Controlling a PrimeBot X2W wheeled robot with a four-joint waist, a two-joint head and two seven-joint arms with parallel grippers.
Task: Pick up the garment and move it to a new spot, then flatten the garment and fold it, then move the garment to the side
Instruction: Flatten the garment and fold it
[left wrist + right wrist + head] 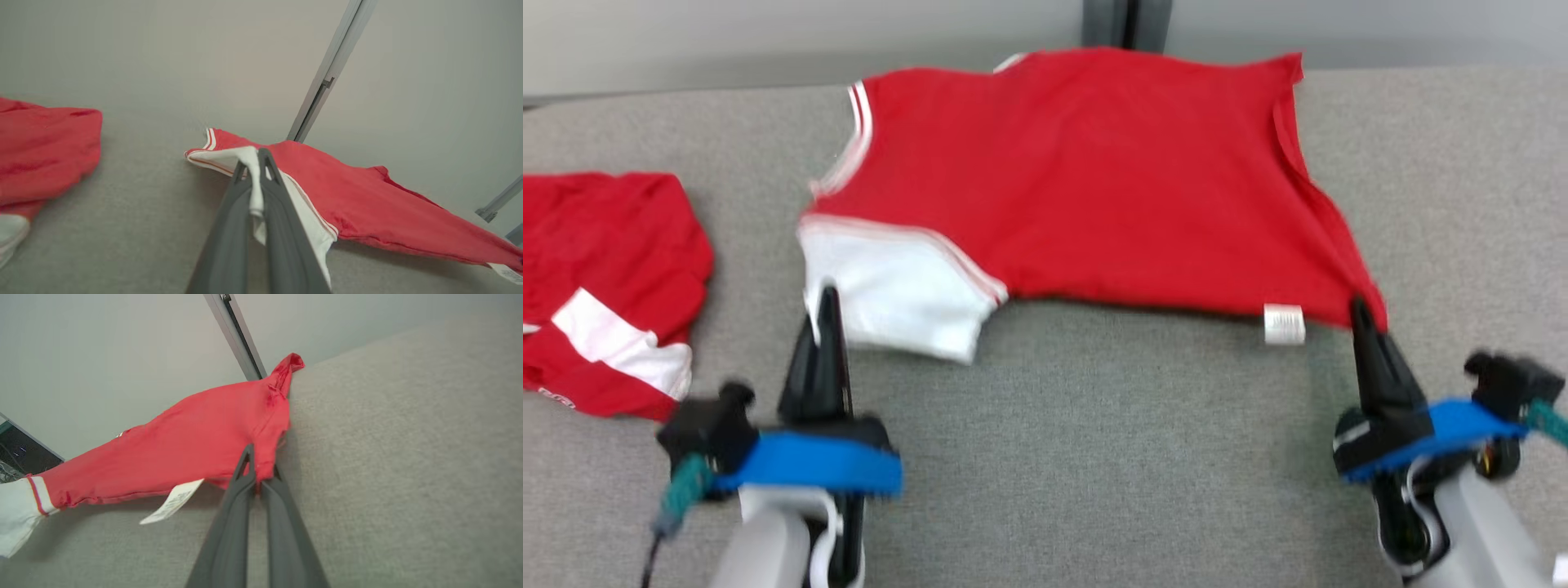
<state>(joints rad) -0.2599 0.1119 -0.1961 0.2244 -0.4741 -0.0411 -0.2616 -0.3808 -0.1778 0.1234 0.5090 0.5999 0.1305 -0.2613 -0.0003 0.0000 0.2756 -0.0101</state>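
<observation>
The garment [1086, 180] is a red shirt with a white sleeve edged in red and white stripes. It is stretched out above the grey table [1094, 457], near edge lifted, far edge reaching the table's back. My left gripper [827, 298] is shut on the white sleeve [251, 171] at the garment's near left corner. My right gripper [1360, 306] is shut on the red hem corner [263, 465] at the near right. A white label [1284, 324] hangs from the hem beside the right gripper, and the right wrist view shows this label [173, 502] too.
A second red garment with a white band [605, 286] lies crumpled at the table's left edge, also seen as the red heap [41, 151] in the left wrist view. A pale wall with a grey post [1125, 23] stands behind the table.
</observation>
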